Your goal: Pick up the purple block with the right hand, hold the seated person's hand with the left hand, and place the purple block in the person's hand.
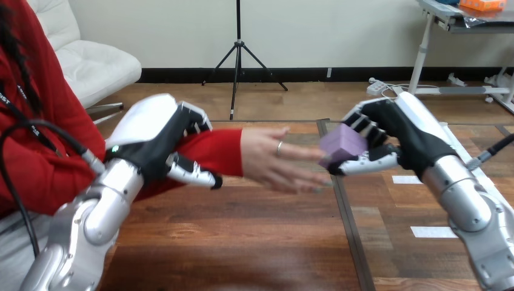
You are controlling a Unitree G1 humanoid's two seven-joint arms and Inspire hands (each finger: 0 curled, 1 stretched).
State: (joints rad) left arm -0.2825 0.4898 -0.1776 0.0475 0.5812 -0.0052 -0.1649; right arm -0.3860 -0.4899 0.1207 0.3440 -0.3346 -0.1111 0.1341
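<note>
- Wooden table (254,242) spreads nearest the robot, below both raised arms.
- Left of centre, the left hand (159,140) is curled round the person's forearm (212,151), fingers over the red sleeve and thumb under it.
- In the middle, the person's hand (273,160) reaches right, fingers outstretched.
- Right and slightly farther, the right hand (400,136) pinches the purple block (343,143) between thumb and fingers, right at the person's fingertips.
- Placing looks to be the step in hand. Next, the block needs carrying left onto the palm, then a gentle release.
</note>
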